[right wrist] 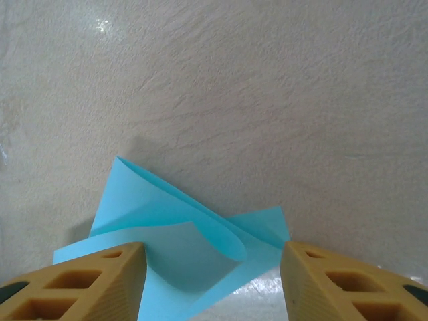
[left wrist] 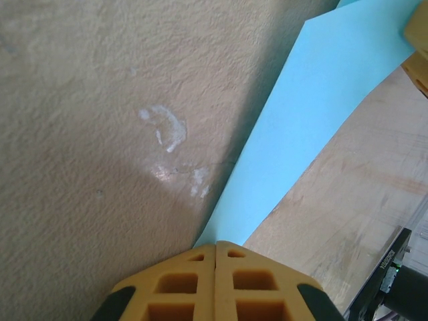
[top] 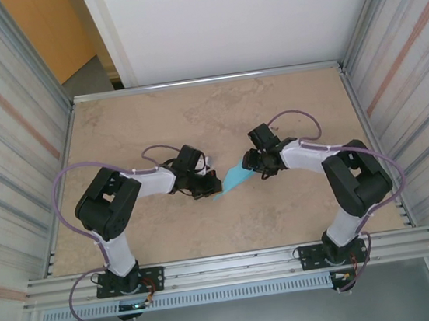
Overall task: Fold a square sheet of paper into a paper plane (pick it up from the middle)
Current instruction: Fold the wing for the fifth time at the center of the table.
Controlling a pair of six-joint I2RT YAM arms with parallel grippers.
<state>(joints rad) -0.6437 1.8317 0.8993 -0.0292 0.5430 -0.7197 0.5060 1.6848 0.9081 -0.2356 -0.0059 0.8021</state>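
I am pressing down on the blue paper (left wrist: 314,114) near one pointed corner with my left gripper (left wrist: 215,259), whose yellow fingers are shut together on top of it. From there the folded sheet is running away from me as a long, narrow band, and in the overhead view it is lying between my two arms above the table (top: 217,121), its long axis slanting from my left gripper up toward my right one. I judge that it is hanging slightly off the surface, since it is casting a shadow, though I cannot be sure. My right gripper (right wrist: 212,254) is standing with its jaws apart, one finger on each side of the far end of the paper, and I am seeing no contact between them and it. A loose flap is curling up in the gap there. That far end is lying directly in front of my right gripper and well within its spread, so I am judging the right arm to be the one placed for the next pinch.
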